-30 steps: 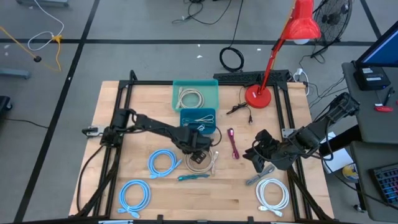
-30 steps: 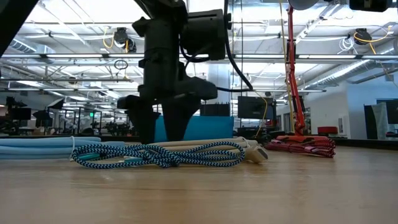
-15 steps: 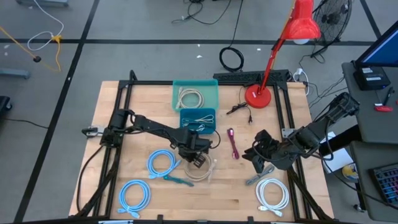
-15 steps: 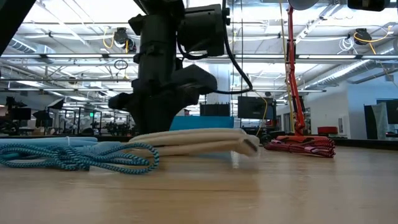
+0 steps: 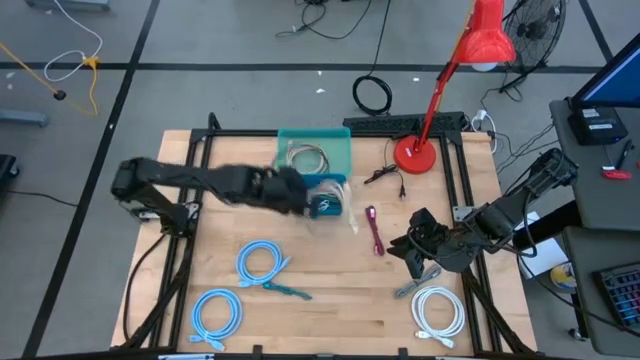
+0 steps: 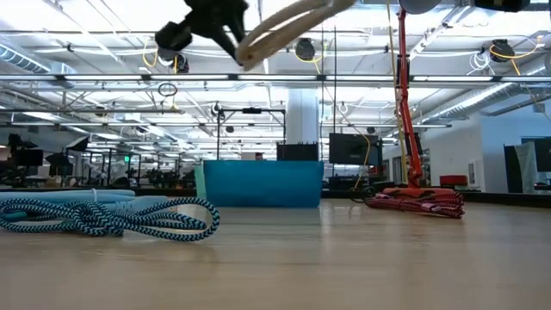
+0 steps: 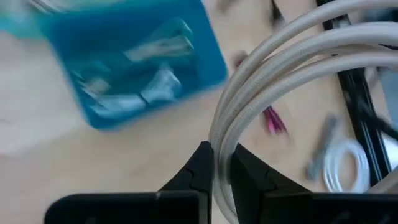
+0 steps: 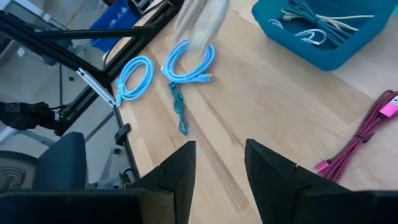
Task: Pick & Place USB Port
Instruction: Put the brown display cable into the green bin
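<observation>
A beige coiled USB cable (image 7: 292, 68) hangs high above the table, seen at the top of the low view (image 6: 288, 19). My left gripper (image 7: 219, 171) is shut on it, over the near edge of the blue bin (image 7: 149, 106), which holds other pale cables. A teal bin (image 5: 343, 150) with a coiled cable stands just beyond it. My right gripper (image 5: 413, 252) waits high at the table's right, open, with nothing between its fingers (image 8: 180, 171). My left gripper pinches several strands of the coil (image 7: 219, 146) together between its two fingers, which lie across the strands. The coil is lifted clear of the table and spreads out away from the fingers (image 7: 245, 168), its far part tilted upward in the low view.
On the wood lie two light blue coils (image 5: 262, 262) (image 5: 217, 315), a teal braided cable (image 5: 285, 289), a magenta cable (image 5: 375, 231), a grey cable (image 5: 415, 286) and a white coil (image 5: 438, 312). A red lamp's base (image 5: 412, 153) and a black cable (image 5: 385, 175) sit far right.
My left gripper has shut on the beige coil, lifted it well clear of the table and carried it toward the far edge, over the blue bin. The teal braided cable has slid toward the table's left as the coil came away.
</observation>
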